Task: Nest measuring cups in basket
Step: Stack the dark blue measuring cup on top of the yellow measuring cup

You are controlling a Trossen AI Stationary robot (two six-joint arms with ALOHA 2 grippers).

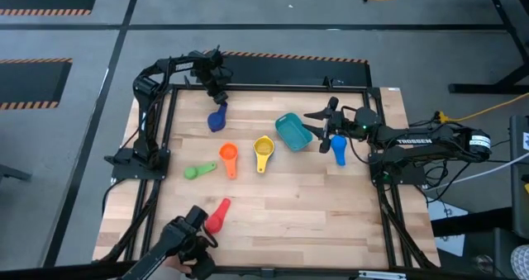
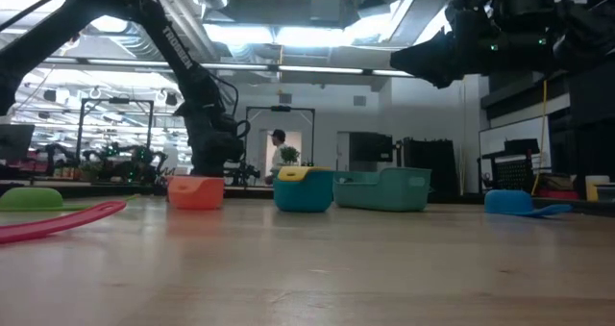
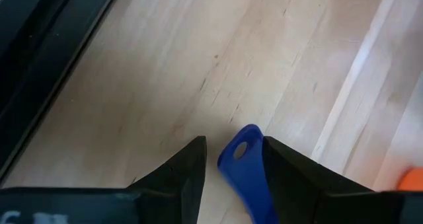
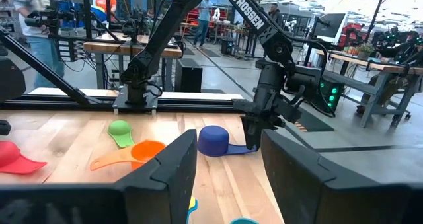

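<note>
The dark blue cup (image 1: 216, 117) rests on the table near the far left, its flat handle (image 3: 241, 159) pointing at my left gripper (image 1: 220, 95). That gripper is open, one finger on each side of the handle. The teal basket (image 1: 293, 132) sits right of centre. My right gripper (image 1: 319, 125) hangs open above the table at the basket's right side, touching nothing. The light blue cup (image 1: 339, 149) lies just right of the basket. Yellow (image 1: 263, 152), orange (image 1: 229, 158), green (image 1: 198, 171) and red (image 1: 219, 216) cups lie spread over the middle and near left. My left gripper comes down from above at the dark blue cup's handle end (image 3: 246, 141), which stands between its open fingers. The handle lies close to one finger (image 3: 284, 174), with a gap to the other. Whether it touches, I cannot tell. The cup sits on the table.
A black frame (image 1: 273, 87) runs around the wooden table. A dark jointed device (image 1: 188, 237) reaches in at the near left edge beside the red cup. Bare wood lies right of the red cup along the near side. A person (image 2: 279, 153) stands far off in the room.
</note>
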